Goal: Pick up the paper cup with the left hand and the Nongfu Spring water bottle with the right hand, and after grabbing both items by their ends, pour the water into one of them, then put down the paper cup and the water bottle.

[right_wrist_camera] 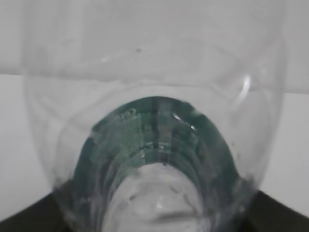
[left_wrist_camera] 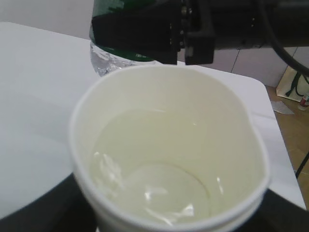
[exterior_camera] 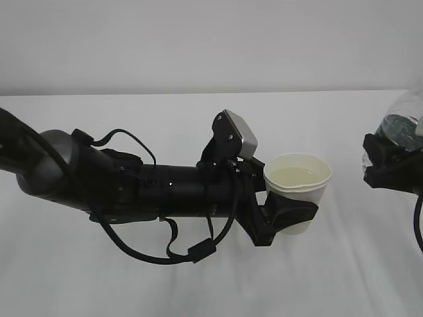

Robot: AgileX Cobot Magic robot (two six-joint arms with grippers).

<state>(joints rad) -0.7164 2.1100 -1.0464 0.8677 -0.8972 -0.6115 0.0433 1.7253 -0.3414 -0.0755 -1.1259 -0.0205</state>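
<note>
Over white table [exterior_camera: 198,284], paper cup [exterior_camera: 297,191] holding water [exterior_camera: 297,175], pale wall [exterior_camera: 198,39]

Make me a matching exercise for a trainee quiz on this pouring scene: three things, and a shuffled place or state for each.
Things:
1. paper cup
2. water
3. Nongfu Spring water bottle

States:
A. gripped by the right pincer, at the exterior view's right edge
B. filling most of the cup
C. held upright in the left pincer

Pairs: 1-C, 2-B, 3-A
</note>
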